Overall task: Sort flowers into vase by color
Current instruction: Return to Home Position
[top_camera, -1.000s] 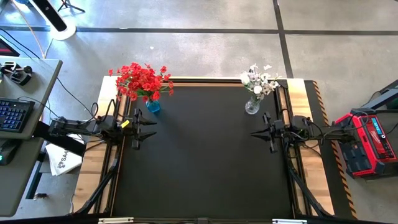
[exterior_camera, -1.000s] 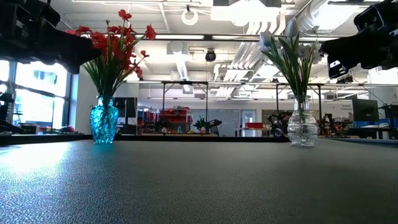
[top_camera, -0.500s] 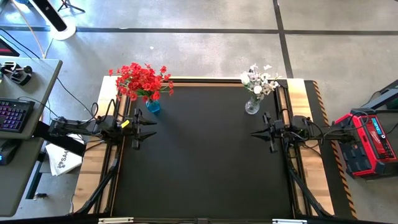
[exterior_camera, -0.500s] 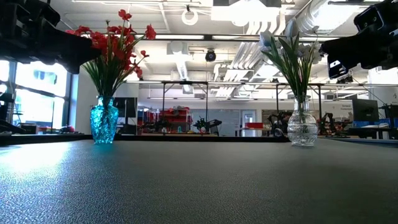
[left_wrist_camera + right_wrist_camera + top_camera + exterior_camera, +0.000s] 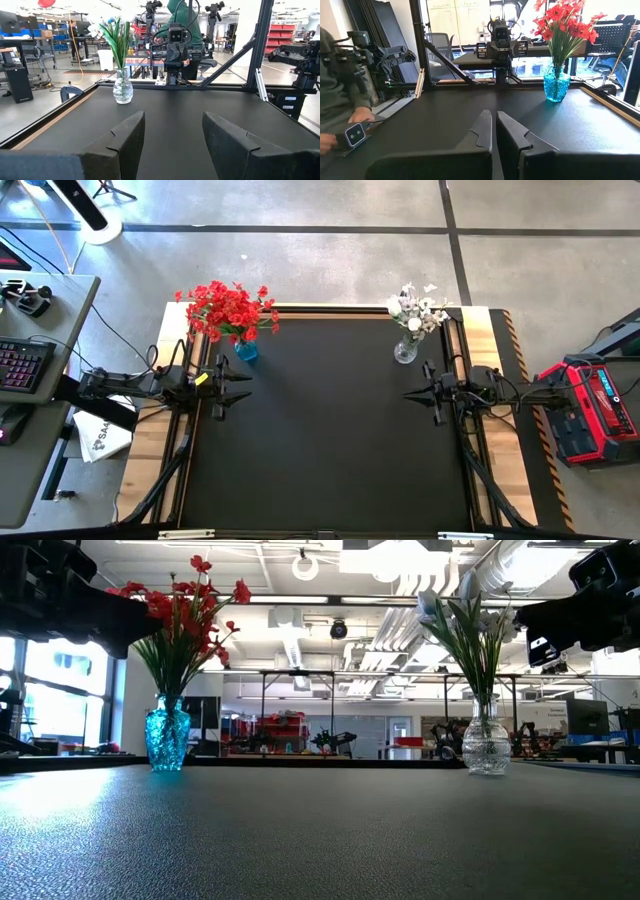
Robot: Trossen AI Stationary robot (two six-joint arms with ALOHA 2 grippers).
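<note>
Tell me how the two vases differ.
The blue vase is turquoise; the clear vase is colourless glass. The blue vase holds red flowers, the clear vase white flowers. The blue vase stands near the left gripper, the clear vase near the right gripper. Both stand upright at the mat's far edge, touched by neither gripper.

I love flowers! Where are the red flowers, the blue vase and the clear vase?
red flowers [image 5: 231, 308]: high view, middle of the blossom cluster.
blue vase [image 5: 167, 738]: low view, its belly.
clear vase [image 5: 487, 750]: low view, its round belly.
</note>
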